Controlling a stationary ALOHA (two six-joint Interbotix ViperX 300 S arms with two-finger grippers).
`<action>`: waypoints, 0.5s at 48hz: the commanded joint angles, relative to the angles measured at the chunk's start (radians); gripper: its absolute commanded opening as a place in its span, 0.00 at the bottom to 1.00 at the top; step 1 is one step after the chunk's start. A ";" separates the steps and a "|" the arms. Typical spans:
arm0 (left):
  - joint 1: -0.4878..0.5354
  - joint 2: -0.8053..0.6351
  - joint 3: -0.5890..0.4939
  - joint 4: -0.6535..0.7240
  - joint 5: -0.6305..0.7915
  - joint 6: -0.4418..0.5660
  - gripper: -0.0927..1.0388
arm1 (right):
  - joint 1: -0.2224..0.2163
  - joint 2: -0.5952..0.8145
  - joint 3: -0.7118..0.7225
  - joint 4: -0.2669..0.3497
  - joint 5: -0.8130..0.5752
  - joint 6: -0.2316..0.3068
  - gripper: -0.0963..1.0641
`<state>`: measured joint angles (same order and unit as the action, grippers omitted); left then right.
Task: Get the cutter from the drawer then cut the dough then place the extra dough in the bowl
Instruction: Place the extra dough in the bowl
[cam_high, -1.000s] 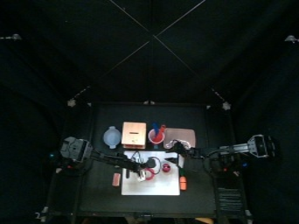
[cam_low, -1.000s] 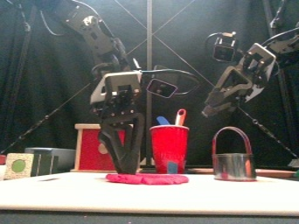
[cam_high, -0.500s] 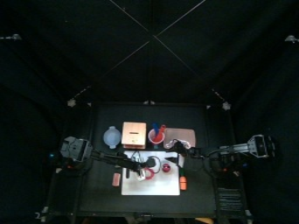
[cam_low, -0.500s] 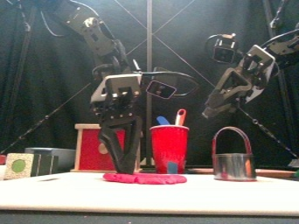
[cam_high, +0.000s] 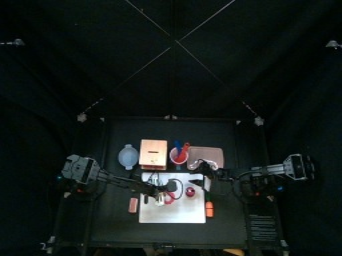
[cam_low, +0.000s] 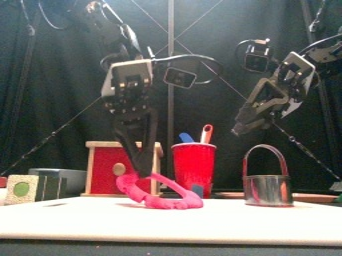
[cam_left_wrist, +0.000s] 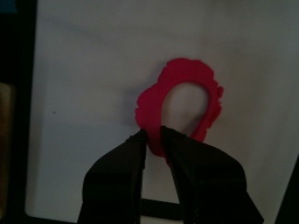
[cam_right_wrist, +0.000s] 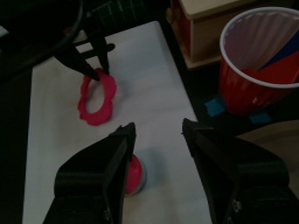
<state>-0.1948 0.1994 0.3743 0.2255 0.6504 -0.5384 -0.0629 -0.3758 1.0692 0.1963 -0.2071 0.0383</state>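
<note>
**One end of the dough ring (cam_low: 167, 200) hangs from the left pincer (cam_low: 128, 178)**

Top view: the white cutting board (cam_high: 174, 213) lies at the front middle of the bench (cam_high: 234, 135). Behind it, from left to right, stand the blue-grey bowl (cam_high: 127, 157), the wooden box (cam_high: 151, 151) and the red cup (cam_high: 181, 152). Both arms reach in over the board, one from each side.

Front view: the left pincer is pressed together on the left edge of the dough ring and holds that edge above the board. The ring's other end sags onto the board. The metal cutter (cam_low: 269, 180) stands on the board at the right. The right pincer (cam_low: 249, 122) hangs high above the cutter, touching nothing.

Left wrist view: both jaws pinch the near rim of the ring, and the rest of the loop stretches away over the white board.

Right wrist view: the right pincer's jaws are spread with nothing between them. A pink dough disc (cam_right_wrist: 136, 175) lies on the board below them, apart from the ring.
</note>
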 joint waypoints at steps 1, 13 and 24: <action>0.002 -0.063 -0.014 0.040 -0.002 -0.008 0.64 | -0.003 -0.015 -0.009 0.002 -0.005 0.002 0.80; 0.002 -0.118 -0.015 0.120 0.049 -0.038 0.64 | -0.003 -0.014 -0.009 0.014 -0.005 0.002 0.80; 0.000 -0.193 -0.006 0.215 0.146 -0.086 0.64 | -0.003 -0.014 -0.009 0.023 -0.005 0.002 0.80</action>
<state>-0.1963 0.0552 0.3789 0.4065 0.7655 -0.6121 -0.0629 -0.3758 1.0692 0.2132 -0.2071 0.0383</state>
